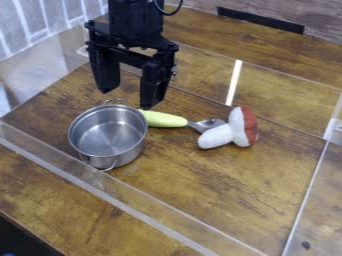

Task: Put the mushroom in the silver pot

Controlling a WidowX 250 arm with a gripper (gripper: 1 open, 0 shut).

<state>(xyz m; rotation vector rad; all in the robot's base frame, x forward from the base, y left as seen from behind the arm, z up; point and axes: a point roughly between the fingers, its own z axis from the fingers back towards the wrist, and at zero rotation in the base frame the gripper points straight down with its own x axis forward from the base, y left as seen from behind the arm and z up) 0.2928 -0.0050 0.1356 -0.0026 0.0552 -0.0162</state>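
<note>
The mushroom [227,130] lies on its side on the wooden table, white stem to the left and reddish-brown cap to the right. The silver pot [108,135] stands at the left of it, shiny and with nothing inside. My gripper [127,88] hangs above the pot's far rim, its two black fingers pointing down and spread apart with nothing between them. It is well left of the mushroom and touches neither thing.
A metal spoon with a yellow-green handle [168,120] lies between pot and mushroom, its bowl against the mushroom's stem. Clear plastic walls [201,222] fence the table at front, left and right. A thin white stick [234,82] stands behind the mushroom.
</note>
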